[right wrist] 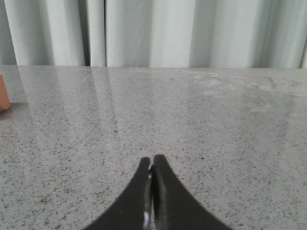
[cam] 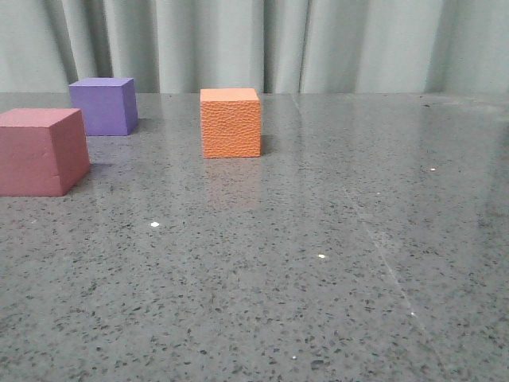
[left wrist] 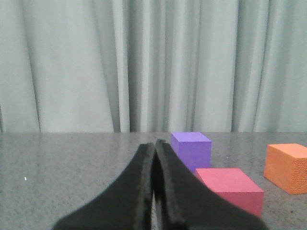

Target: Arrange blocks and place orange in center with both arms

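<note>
The orange cube [cam: 231,122] stands on the grey speckled table [cam: 318,263], left of middle and towards the back. The purple cube [cam: 103,106] stands further left and back. The pink-red cube [cam: 41,151] sits at the left edge, nearer to me. No arm shows in the front view. In the left wrist view my left gripper [left wrist: 154,144] is shut and empty, with the purple cube [left wrist: 192,149], the pink-red cube [left wrist: 230,188] and the orange cube [left wrist: 287,167] ahead of it. My right gripper [right wrist: 152,159] is shut and empty over bare table; a sliver of the orange cube [right wrist: 4,95] shows at the frame edge.
A pale grey-green curtain [cam: 318,44] hangs along the table's far edge. Small white specks [cam: 154,224] lie on the table surface.
</note>
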You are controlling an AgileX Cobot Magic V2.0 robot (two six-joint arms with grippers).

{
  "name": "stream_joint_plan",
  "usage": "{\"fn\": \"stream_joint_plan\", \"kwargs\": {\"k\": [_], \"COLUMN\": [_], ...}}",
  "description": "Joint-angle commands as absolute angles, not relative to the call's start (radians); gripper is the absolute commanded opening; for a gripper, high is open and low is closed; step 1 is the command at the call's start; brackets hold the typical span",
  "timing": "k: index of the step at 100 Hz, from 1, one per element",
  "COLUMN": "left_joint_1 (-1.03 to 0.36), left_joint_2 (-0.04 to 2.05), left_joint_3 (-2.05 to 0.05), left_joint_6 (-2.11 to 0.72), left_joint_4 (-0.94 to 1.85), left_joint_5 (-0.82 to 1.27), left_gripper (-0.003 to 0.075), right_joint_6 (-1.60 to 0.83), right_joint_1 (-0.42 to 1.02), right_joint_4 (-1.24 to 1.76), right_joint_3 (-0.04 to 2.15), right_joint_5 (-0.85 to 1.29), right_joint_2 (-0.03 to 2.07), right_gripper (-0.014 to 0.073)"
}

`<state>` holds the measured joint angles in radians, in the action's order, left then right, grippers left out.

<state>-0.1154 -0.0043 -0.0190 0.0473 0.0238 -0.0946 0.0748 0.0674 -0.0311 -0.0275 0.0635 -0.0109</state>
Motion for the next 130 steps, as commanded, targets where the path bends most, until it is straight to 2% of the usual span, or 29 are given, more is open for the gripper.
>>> {"fn": "stream_joint_plan", "kwargs": {"k": [1,15,44,61,83,90,97,104,105,106,109,116,130], "left_joint_1": [-0.113,-0.113,-0.113,-0.113,-0.113,-0.113,-0.113,-0.113,-0.113,-0.113,-0.113,-0.113,-0.113], "left_joint_2": [0.003,0.122,0.499,0.663,0.758,0.764,0.764,0.764,0.764,0.764,0.764,0.767,0.766], "left_joint_3": [-0.113,-0.318,-0.764,-0.898,-0.922,-0.922,-0.922,-0.922,-0.922,-0.922,-0.922,-0.922,-0.924], "left_joint_6": [0.056,0.056,0.056,0.056,0.056,0.041,0.021,0.021,0.021,0.021,0.021,0.021,0.025], "left_joint_4": [0.105,0.105,0.093,0.093,0.093,0.093,0.093,0.086,0.086,0.086,0.084,0.077,0.087], "left_joint_5": [-0.049,0.183,0.597,0.682,0.673,0.669,0.662,0.659,0.659,0.659,0.659,0.65,0.639], "left_gripper": [-0.0019,-0.0019,-0.0019,-0.0019,-0.0009,0.0056,0.0195,0.0394,0.0459,0.0459,0.0564,0.0724,0.0643], "right_joint_6": [0.075,0.075,0.075,0.075,0.075,0.075,0.075,0.075,0.075,0.075,0.075,0.075,0.075], "right_joint_1": [0.062,0.062,0.062,0.062,0.062,0.062,0.062,0.062,0.062,0.062,0.062,0.062,0.062], "right_joint_4": [-0.044,-0.044,-0.044,-0.044,-0.044,-0.044,-0.044,-0.044,-0.044,-0.044,-0.044,-0.044,-0.044], "right_joint_3": [-0.014,-0.014,-0.014,-0.014,-0.014,-0.014,-0.014,-0.014,-0.014,-0.014,-0.014,-0.014,-0.014], "right_joint_5": [-0.013,-0.013,-0.014,-0.014,-0.014,-0.014,-0.014,-0.014,-0.014,-0.014,-0.014,-0.014,-0.014], "right_joint_2": [-0.032,-0.031,-0.031,-0.031,-0.031,-0.031,-0.031,-0.031,-0.031,-0.031,-0.031,-0.031,-0.031], "right_gripper": [-0.0067,-0.0067,-0.0067,-0.0067,-0.0067,-0.0067,-0.0067,-0.0067,-0.0067,-0.0067,-0.0067,-0.0067,-0.0067]}}
